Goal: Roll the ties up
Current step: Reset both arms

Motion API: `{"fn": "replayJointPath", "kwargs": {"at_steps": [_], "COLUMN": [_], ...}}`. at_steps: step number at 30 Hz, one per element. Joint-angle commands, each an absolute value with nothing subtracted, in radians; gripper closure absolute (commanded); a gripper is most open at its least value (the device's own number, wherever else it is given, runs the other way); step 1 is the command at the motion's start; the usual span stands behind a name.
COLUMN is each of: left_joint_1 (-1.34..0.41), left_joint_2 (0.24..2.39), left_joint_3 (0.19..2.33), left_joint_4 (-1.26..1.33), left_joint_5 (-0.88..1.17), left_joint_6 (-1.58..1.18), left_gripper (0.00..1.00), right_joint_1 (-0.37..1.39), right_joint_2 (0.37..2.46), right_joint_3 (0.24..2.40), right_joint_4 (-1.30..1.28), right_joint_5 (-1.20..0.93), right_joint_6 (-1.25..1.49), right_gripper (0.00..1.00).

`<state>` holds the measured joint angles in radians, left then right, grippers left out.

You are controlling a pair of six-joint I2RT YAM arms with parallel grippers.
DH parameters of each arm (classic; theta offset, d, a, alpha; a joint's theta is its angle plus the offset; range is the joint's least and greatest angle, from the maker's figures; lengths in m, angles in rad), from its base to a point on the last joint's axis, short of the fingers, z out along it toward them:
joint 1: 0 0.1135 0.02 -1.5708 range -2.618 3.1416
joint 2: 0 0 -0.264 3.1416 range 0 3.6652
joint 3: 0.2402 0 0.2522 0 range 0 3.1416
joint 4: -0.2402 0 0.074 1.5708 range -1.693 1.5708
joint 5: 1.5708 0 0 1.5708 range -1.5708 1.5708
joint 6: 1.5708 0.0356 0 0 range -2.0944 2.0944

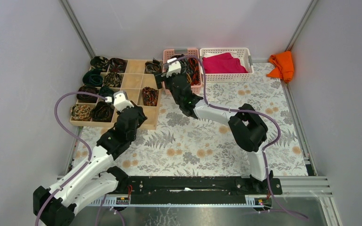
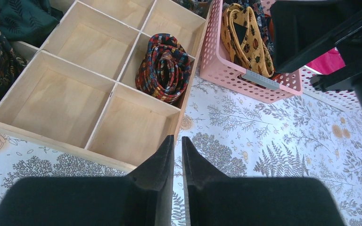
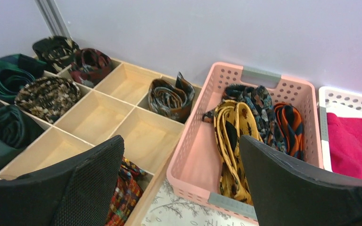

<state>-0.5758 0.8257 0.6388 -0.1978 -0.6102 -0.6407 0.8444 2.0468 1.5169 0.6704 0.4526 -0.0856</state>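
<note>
Several unrolled ties lie in the pink basket: a yellow one, an orange-and-dark one and a dark patterned one. My right gripper hangs wide open above the basket's near-left corner, holding nothing. Rolled ties fill several compartments of the wooden tray. A red multicoloured roll sits in a right-hand compartment. My left gripper hovers over the tray's near-right corner, its jaws a thin slit apart with nothing between them.
A white basket holding a magenta cloth stands right of the pink basket. An orange cloth lies in the back right corner. My right arm's elbow rises over the fern-print mat. Grey walls close three sides.
</note>
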Motion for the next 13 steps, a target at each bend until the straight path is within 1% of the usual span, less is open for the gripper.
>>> {"fn": "replayJointPath", "kwargs": {"at_steps": [1,8,11,13], "left_joint_1": [-0.574,-0.572,-0.573,-0.574], "left_joint_2": [0.8,0.792,0.798,0.798], "left_joint_3": [0.665,0.663,0.664,0.664], "left_joint_4": [-0.236,-0.239,-0.239,-0.238], "left_joint_5": [-0.633,-0.634,-0.633,-0.633], "left_joint_6": [-0.653,-0.655,-0.657,-0.658], "left_gripper": [0.83,0.82,0.82,0.82], "right_joint_1": [0.852,0.856,0.861,0.869], "right_joint_2": [1.995,2.009,2.045,2.043], "right_joint_3": [1.505,1.497,1.552,1.516], "right_joint_4": [0.691,0.722,0.673,0.739], "right_joint_5": [0.51,0.503,0.561,0.571], "right_joint_6": [-0.079,-0.078,-0.112,-0.154], "right_gripper": [0.0,0.0,0.0,0.0]}}
